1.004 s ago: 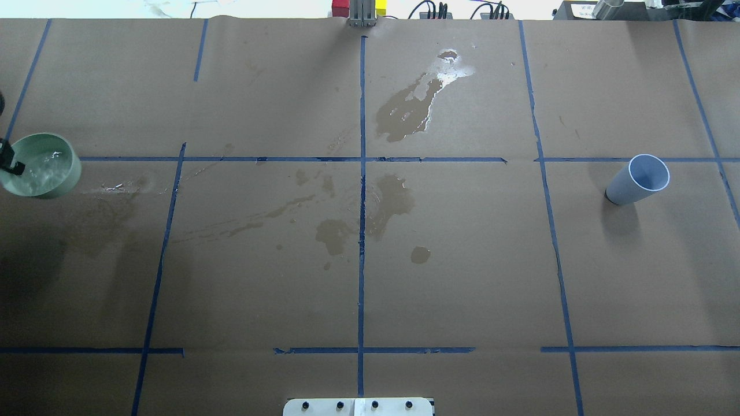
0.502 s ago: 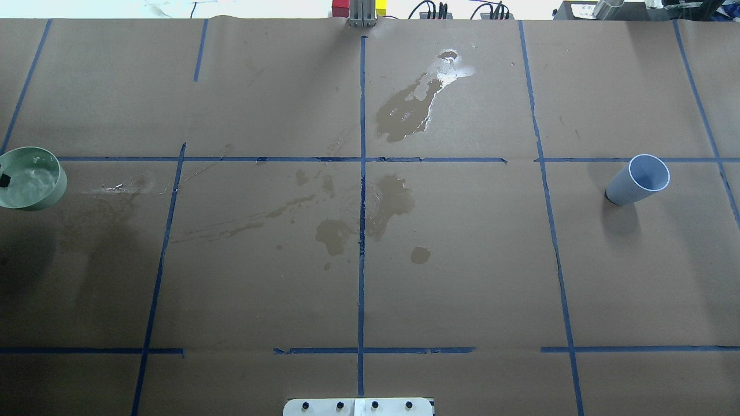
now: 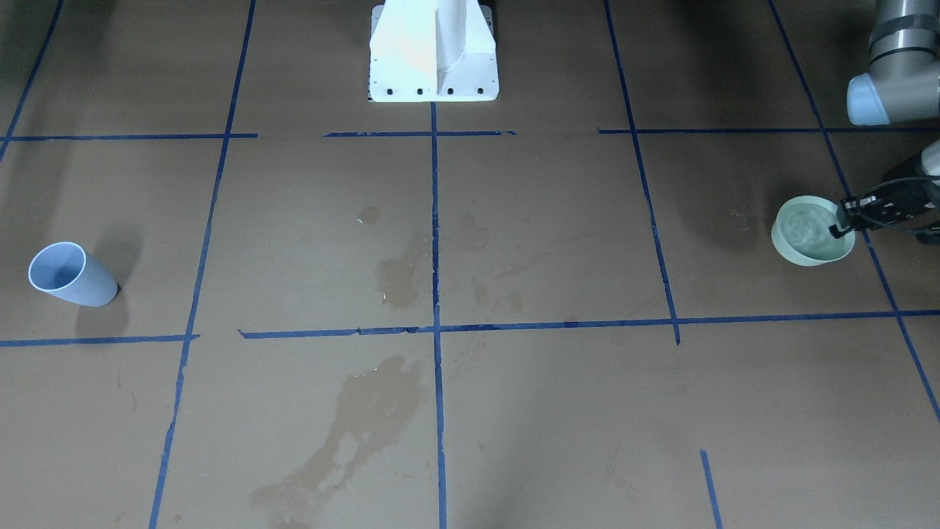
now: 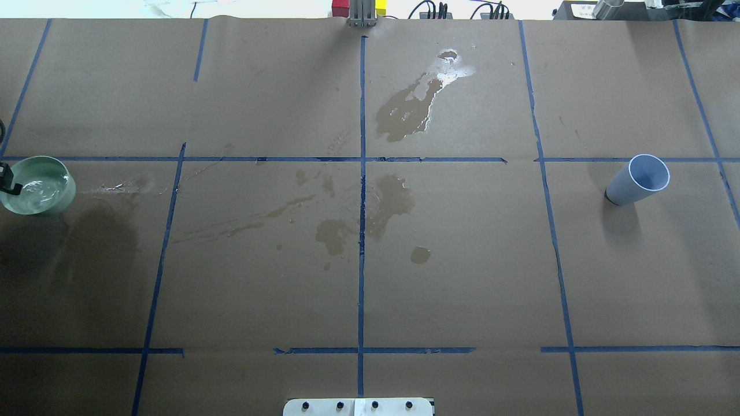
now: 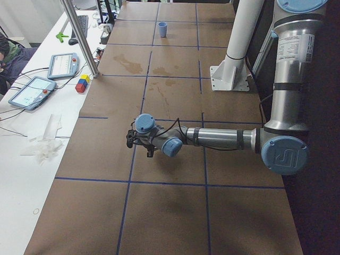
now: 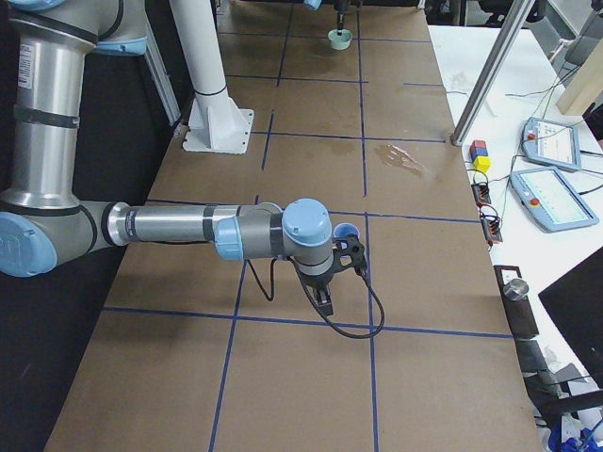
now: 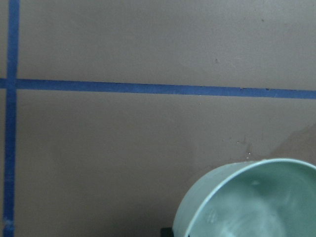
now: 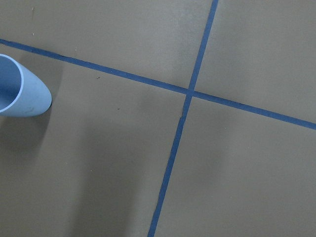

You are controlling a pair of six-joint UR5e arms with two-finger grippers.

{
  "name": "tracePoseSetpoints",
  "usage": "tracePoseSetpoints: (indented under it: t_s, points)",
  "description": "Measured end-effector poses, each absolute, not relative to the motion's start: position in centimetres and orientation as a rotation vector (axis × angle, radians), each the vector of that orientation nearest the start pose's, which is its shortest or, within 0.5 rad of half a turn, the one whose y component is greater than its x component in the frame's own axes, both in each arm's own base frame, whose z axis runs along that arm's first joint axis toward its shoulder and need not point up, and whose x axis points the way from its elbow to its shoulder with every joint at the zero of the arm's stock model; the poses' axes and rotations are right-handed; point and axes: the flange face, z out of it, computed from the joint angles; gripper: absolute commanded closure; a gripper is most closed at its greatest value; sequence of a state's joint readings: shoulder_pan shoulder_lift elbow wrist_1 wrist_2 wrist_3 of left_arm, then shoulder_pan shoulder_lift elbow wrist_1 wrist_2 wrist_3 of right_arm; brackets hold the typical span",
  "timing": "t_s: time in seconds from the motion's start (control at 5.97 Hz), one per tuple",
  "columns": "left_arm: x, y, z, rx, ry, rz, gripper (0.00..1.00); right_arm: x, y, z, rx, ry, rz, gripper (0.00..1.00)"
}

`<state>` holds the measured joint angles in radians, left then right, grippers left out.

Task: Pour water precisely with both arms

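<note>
A green bowl point(image 4: 37, 186) holding rippled, glinting water point(image 4: 34, 188) sits at the table's far left edge. My left gripper point(image 4: 8, 178) is shut on its rim. The front view shows the same grip, with the left gripper point(image 3: 844, 220) pinching the green bowl point(image 3: 800, 246) on its outer side. The left wrist view catches only part of the bowl point(image 7: 252, 202). An empty light-blue cup point(image 4: 639, 179) stands upright at the right. My right gripper point(image 6: 344, 259) hovers beside the cup point(image 6: 346, 229) in the right side view only, so I cannot tell whether it is open or shut.
Brown paper with blue tape lines covers the table. Dark wet stains lie at mid-table point(image 4: 393, 199), and a glinting puddle point(image 4: 445, 72) further back. The white pedestal point(image 3: 433, 51) stands at the robot's side. Tablets and coloured blocks point(image 6: 480, 155) lie on the white bench beyond.
The green bowl, still in my left gripper, has drifted toward the near side, dipping left and back, and now looks smaller and lower. The blue cup has not moved.
</note>
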<state>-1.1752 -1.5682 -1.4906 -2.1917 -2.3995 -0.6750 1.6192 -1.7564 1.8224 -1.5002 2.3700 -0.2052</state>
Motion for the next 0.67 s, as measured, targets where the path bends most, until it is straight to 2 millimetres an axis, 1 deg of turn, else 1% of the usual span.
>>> tracePoseSetpoints:
  t_s: [0.17,0.33,0.67]
  points:
    - [15.4,-49.0,63.3,0.031,0.946,-0.039,0.98,8.2,-41.8,61.0,0.229,-0.777,-0.203,0.00]
    - [16.2,-48.8,63.6,0.031,0.942,-0.035,0.94,8.2,-41.8,61.0,0.229,-0.777,-0.202,0.00]
    - [17.2,-48.5,63.9,0.022,0.938,-0.021,0.80,8.2,-41.8,61.0,0.229,-0.776,-0.201,0.00]
